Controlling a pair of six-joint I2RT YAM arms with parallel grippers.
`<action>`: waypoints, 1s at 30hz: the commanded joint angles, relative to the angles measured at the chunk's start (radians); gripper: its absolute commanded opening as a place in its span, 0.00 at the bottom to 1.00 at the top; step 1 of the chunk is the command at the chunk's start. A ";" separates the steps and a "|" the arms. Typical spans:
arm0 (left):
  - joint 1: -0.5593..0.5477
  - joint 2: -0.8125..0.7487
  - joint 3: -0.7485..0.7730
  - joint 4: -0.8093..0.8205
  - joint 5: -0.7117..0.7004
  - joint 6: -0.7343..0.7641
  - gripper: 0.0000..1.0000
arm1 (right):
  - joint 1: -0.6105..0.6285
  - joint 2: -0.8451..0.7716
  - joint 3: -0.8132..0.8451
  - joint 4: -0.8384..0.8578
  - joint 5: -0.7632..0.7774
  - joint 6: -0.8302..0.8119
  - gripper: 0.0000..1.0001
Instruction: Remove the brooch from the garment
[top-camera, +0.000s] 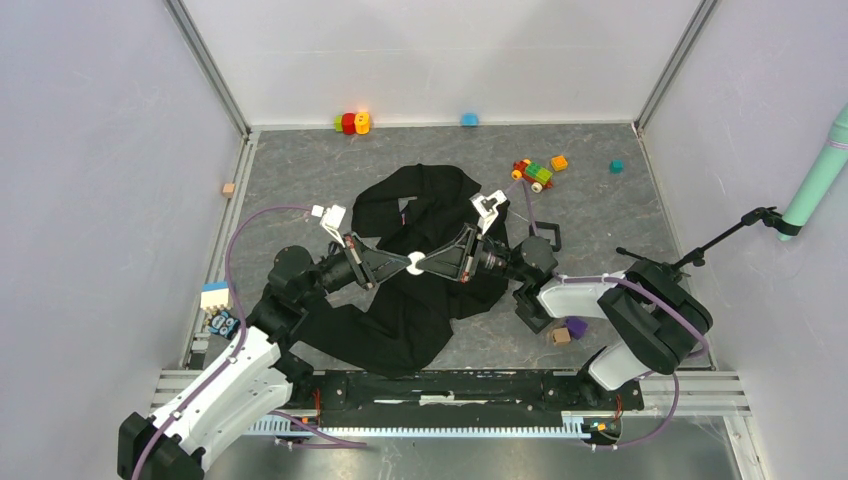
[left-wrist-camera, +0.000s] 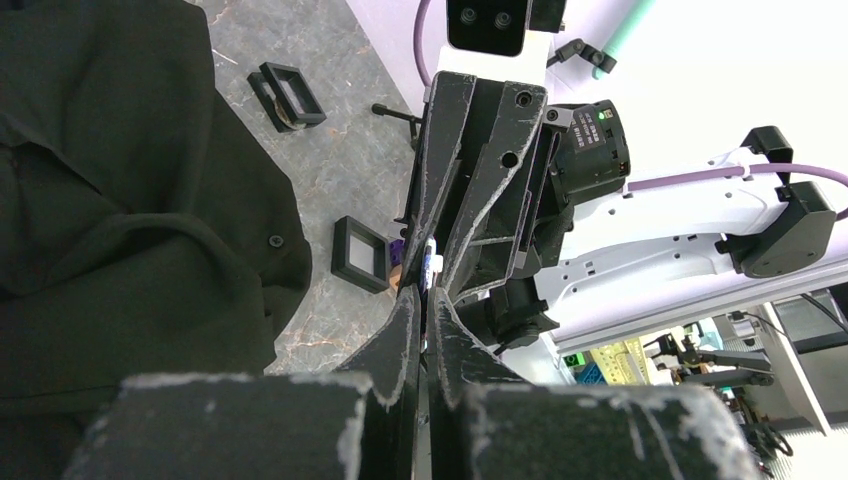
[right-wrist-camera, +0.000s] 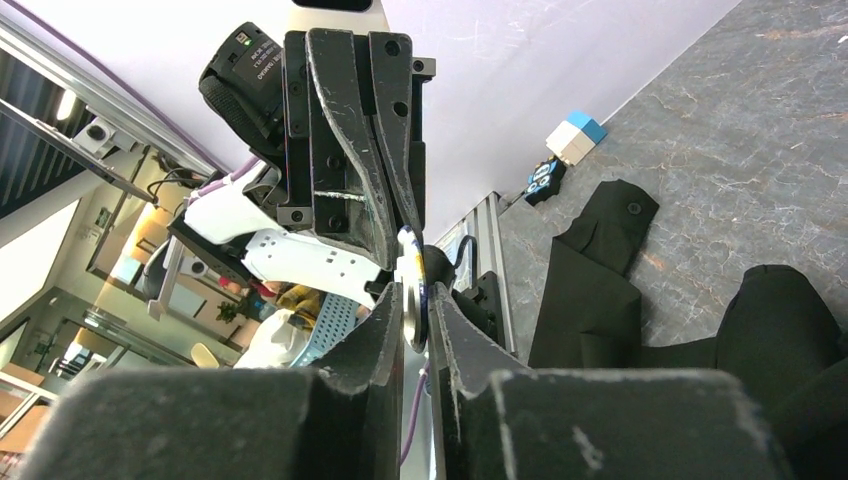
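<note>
Aloft, the brooch (top-camera: 413, 263) between left hand (top-camera: 404, 263) and right hand (top-camera: 423, 263).

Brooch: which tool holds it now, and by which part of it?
Both. The left tool and the right tool meet tip to tip, and each is shut on the rim of the brooch from opposite sides, pressing its flat faces.

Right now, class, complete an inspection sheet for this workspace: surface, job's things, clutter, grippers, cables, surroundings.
Surface: grey marbled table.
Job's things: black garment crumpled mid-table; brooch pinched above it.
Clutter: toy bricks, black square frames, purple block.
Grippers: left gripper and right gripper meet tip to tip, both shut on the brooch.
Cables: purple cable looping off each arm.
Surroundings: pale walls, teal pole at right.
</note>
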 joint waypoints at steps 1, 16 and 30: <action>-0.005 -0.018 0.006 0.052 0.065 0.025 0.02 | 0.004 0.007 0.036 -0.032 0.025 -0.029 0.14; -0.005 -0.057 -0.003 0.050 0.073 0.040 0.02 | 0.001 -0.002 0.014 -0.136 0.106 -0.053 0.11; -0.006 -0.087 -0.011 -0.002 0.010 0.069 0.02 | -0.011 -0.018 -0.020 -0.110 0.146 -0.052 0.18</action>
